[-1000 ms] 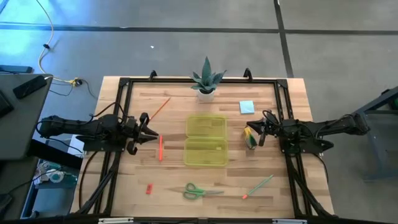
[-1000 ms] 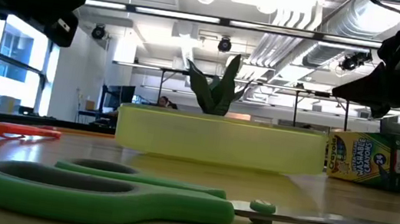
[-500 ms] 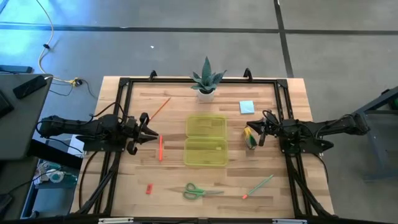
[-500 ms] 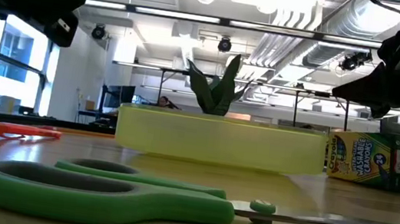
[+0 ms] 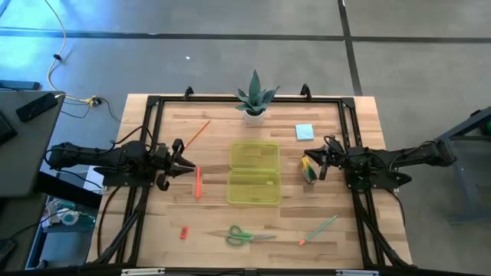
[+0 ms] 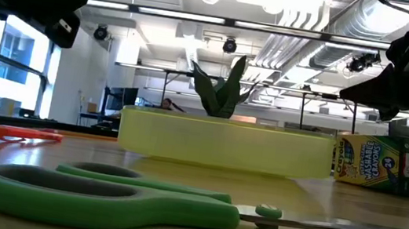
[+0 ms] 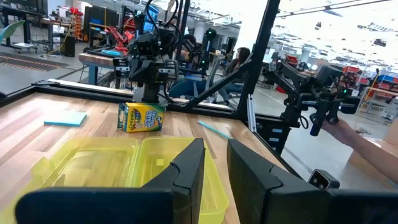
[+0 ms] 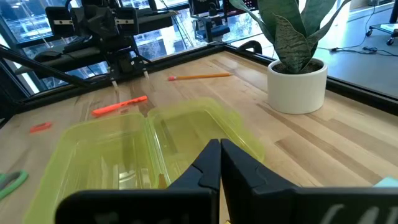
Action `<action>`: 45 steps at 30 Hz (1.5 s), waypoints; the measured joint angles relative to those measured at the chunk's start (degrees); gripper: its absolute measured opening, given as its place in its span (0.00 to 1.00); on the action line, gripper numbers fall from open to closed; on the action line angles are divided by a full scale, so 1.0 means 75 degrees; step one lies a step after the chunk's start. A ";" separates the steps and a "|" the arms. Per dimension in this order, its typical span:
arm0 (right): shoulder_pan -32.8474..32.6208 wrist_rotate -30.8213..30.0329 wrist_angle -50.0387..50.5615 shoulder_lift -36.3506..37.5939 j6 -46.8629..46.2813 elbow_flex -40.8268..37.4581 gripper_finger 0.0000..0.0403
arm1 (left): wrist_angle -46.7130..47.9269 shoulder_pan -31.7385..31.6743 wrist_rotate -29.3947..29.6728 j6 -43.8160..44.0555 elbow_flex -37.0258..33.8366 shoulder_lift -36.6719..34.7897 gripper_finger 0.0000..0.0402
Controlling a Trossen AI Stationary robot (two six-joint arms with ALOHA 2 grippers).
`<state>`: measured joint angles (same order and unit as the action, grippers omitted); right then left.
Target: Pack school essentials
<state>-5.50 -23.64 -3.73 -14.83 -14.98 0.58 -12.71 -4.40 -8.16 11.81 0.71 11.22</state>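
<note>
1. The left arm is held high along the counter's (image 5: 215, 222) left side, reaching inward; the left gripper (image 5: 182, 159) hovers just beside the thick orange-red marker (image 5: 198, 182), its fingers a little apart and holding nothing.
2. The right arm mirrors it from the right side; the right gripper (image 5: 320, 162) sits just beside the crayon box (image 5: 309, 170), its fingers pressed together, empty.
3. Between the two grippers the translucent yellow-green case (image 5: 255, 172) lies open and flat.
4. Green-handled scissors (image 5: 244, 235) and a tiny red eraser (image 5: 184, 231) rest near the front edge, with a green pencil (image 5: 318, 229) toward the right.
5. An orange pencil (image 5: 198, 132) lies at the back left; the light-blue notepad (image 5: 304, 132) at the back right.
6. A potted plant (image 5: 255, 98) stands behind the case.
</note>
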 joint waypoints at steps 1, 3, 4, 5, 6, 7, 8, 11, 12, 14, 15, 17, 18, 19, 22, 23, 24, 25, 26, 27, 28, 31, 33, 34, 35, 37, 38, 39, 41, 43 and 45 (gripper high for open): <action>0.0001 0.0000 -0.0002 0.0002 0.0000 -0.0003 0.00 | 0.0000 -0.0003 0.0000 0.0000 0.0000 0.0003 0.16; 0.0000 -0.0002 -0.0001 0.0001 -0.0001 -0.0002 0.00 | 0.0001 0.0000 0.0001 0.0000 0.0000 0.0000 0.16; 0.0002 0.0001 -0.0002 0.0001 0.0000 -0.0003 0.00 | 0.0001 -0.0003 0.0000 0.0000 0.0000 0.0002 0.16; 0.0003 -0.0002 -0.0001 0.0001 0.0000 -0.0001 0.00 | 0.0001 -0.0002 0.0001 0.0000 0.0001 0.0002 0.16; 0.0002 -0.0002 -0.0002 0.0000 0.0000 -0.0001 0.00 | 0.0000 -0.0001 0.0001 0.0000 0.0002 0.0000 0.16; 0.0003 -0.0002 0.0000 0.0000 0.0000 -0.0003 0.00 | 0.0000 0.0000 0.0003 0.0000 0.0001 0.0002 0.16; 0.0000 -0.0002 0.0000 0.0000 0.0000 -0.0003 0.00 | 0.0003 -0.0002 0.0001 0.0000 0.0000 0.0001 0.16; 0.0001 -0.0002 -0.0008 0.0000 0.0000 -0.0003 0.00 | 0.0000 -0.0003 0.0003 0.0000 0.0000 0.0003 0.16; 0.0001 -0.0002 -0.0015 0.0001 0.0000 -0.0002 0.00 | 0.0000 0.0000 0.0003 0.0000 0.0000 0.0000 0.16; 0.0002 -0.0002 -0.0020 0.0000 -0.0053 -0.0002 0.00 | -0.0007 0.0000 0.0002 -0.0002 0.0000 0.0002 0.16; 0.0000 -0.0002 -0.0023 0.0001 -0.0175 -0.0003 0.00 | -0.0061 0.0000 0.0005 -0.0046 0.0000 0.0003 0.16; 0.0000 -0.0005 -0.0026 0.0003 -0.0620 0.0000 0.00 | -0.0207 -0.0003 0.0012 -0.0176 0.0000 -0.0001 0.16; 0.0003 -0.0002 -0.0026 0.0003 -0.0934 -0.0003 0.00 | -0.0218 0.0000 0.0012 -0.0178 0.0000 -0.0003 0.16; 0.0001 -0.0002 -0.0029 0.0000 -0.1263 -0.0003 0.00 | -0.0206 0.0000 0.0012 -0.0181 0.0000 0.0000 0.16; 0.0000 -0.0002 -0.0035 0.0002 -0.2018 0.0000 0.00 | -0.0189 0.0000 0.0014 -0.0197 0.0000 0.0000 0.16; 0.0001 -0.0002 -0.0035 0.0001 -0.2117 -0.0002 0.00 | -0.0174 0.0000 0.0015 -0.0201 0.0000 0.0002 0.16; 0.0002 -0.0002 -0.0035 0.0000 -0.2143 -0.0002 0.00 | -0.0172 0.0000 0.0015 -0.0201 0.0000 0.0003 0.16; 0.0000 -0.0002 -0.0035 0.0000 -0.2142 -0.0003 0.00 | -0.0173 0.0000 0.0015 -0.0203 0.0000 0.0001 0.16; 0.0000 0.0000 -0.0035 0.0000 -0.2142 0.0000 0.00 | -0.0172 0.0000 0.0019 -0.0204 0.0000 0.0000 0.16; 0.0003 -0.0002 -0.0038 0.0003 -0.2142 -0.0003 0.00 | -0.0175 0.0000 0.0031 -0.0201 0.0000 0.0003 0.16; 0.0002 -0.0019 -0.0055 0.0001 -0.2137 -0.0003 0.00 | -0.0176 -0.0002 0.0041 -0.0201 0.0000 0.0000 0.16; 0.0003 -0.0046 -0.0119 0.0003 -0.2079 -0.0001 0.00 | -0.0178 0.0000 0.0044 -0.0201 0.0000 0.0003 0.16; 0.0001 -0.0045 -0.0117 0.0000 -0.2145 -0.0002 0.00 | -0.0178 -0.0002 0.0046 -0.0201 0.0000 0.0000 0.16; 0.0002 -0.0044 -0.0123 0.0000 -0.2152 -0.0003 0.00 | -0.0178 -0.0003 0.0047 -0.0202 0.0000 0.0000 0.16; 0.0002 -0.0046 -0.0166 0.0000 -0.2159 -0.0001 0.00 | -0.0178 -0.0006 0.0047 -0.0204 0.0000 0.0003 0.16; 0.0003 -0.0049 -0.0405 0.0000 -0.2148 0.0000 0.00 | -0.0178 -0.0006 0.0047 -0.0204 0.0000 0.0000 0.16; 0.0001 -0.0049 -0.0571 0.0000 -0.2148 0.0004 0.00 | -0.0178 -0.0006 0.0047 -0.0204 0.0000 0.0000 0.16; 0.0000 -0.0049 -0.0614 0.0003 -0.2146 0.0041 0.00 | -0.0178 -0.0006 0.0047 -0.0204 0.0000 0.0000 0.16; 0.0003 0.0021 -0.0604 -0.0003 -0.2014 0.0250 0.00 | -0.0178 -0.0006 0.0050 -0.0204 0.0000 0.0000 0.16; 0.0003 0.0220 -0.0609 0.0000 -0.1619 0.0512 0.02 | -0.0178 -0.0006 0.0051 -0.0204 0.0000 0.0000 0.16; 0.0000 0.0368 -0.0510 -0.0029 -0.1268 0.0859 0.06 | -0.0178 -0.0006 0.0064 -0.0204 0.0000 0.0002 0.16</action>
<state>-5.50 -20.88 -7.55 -15.05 -24.49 7.02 -14.04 -4.45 -7.68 10.28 0.71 11.24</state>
